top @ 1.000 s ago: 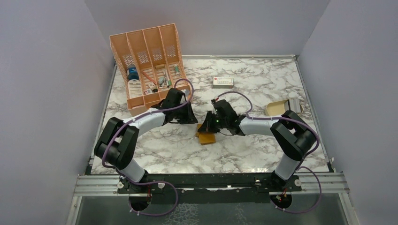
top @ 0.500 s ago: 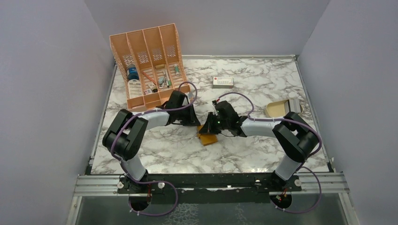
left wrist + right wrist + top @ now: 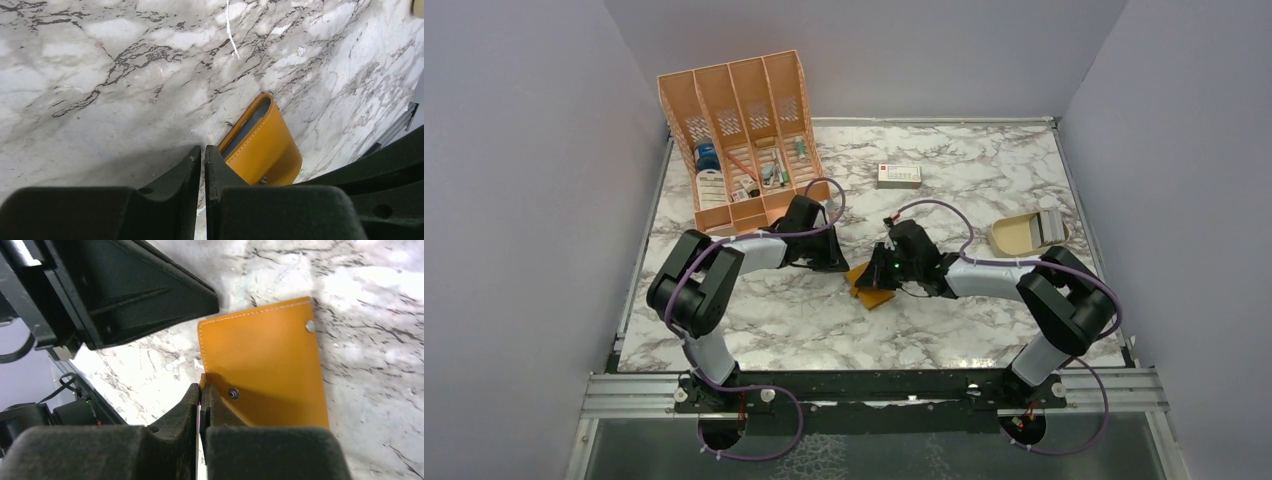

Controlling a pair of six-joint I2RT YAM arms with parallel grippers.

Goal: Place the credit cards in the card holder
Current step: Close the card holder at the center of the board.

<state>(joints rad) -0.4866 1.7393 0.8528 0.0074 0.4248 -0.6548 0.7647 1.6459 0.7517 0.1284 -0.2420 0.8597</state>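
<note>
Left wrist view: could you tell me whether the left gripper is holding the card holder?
No, the card holder lies beside the left gripper, outside its jaws.

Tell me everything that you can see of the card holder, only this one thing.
The card holder is a small flat wallet, mustard-orange and leather-like, with pale stitching along the edges and two small metal studs. In the left wrist view it gapes slightly and shows a grey-blue lining. It is near the middle of the marble table and seems tilted. The right gripper is shut on one edge, beside a stud.
</note>
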